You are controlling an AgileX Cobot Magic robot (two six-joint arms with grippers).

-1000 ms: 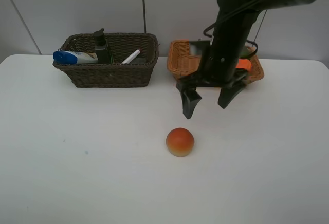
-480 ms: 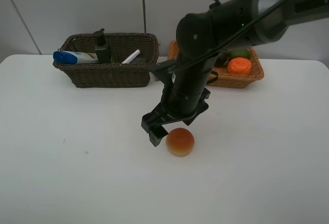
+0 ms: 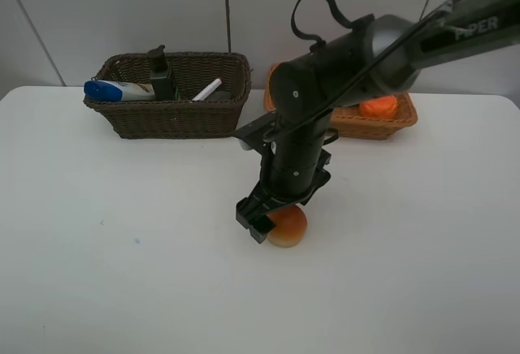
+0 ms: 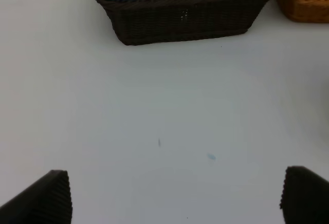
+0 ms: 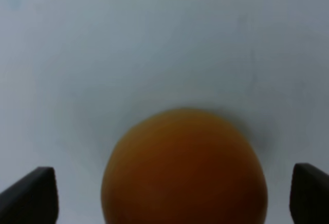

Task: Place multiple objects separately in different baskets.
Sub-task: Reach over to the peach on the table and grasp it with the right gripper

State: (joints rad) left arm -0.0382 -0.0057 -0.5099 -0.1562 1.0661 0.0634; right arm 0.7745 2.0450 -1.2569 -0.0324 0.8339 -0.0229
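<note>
A peach [image 3: 288,227] lies on the white table [image 3: 122,248] near the middle. My right gripper [image 3: 275,221] is down over it, open, one finger on either side; the right wrist view shows the peach [image 5: 184,167] large between the fingertips [image 5: 32,197]. The dark brown basket [image 3: 175,117] at the back left holds a white bottle with a blue cap [image 3: 118,91], a dark pump bottle [image 3: 161,74] and a white marker [image 3: 206,89]. The light tan basket [image 3: 382,127] at the back right holds an orange [image 3: 378,106]. My left gripper [image 4: 175,198] hangs open over bare table.
The right arm [image 3: 325,70] reaches from the back right and hides much of the tan basket. In the left wrist view the dark basket [image 4: 185,18] lies ahead with the tan basket [image 4: 306,0] beside it. A white wall stands behind the table.
The right arm has swung from in front of the tan basket down and left to the peach, and its open fingers now straddle it. The peach has not moved.
</note>
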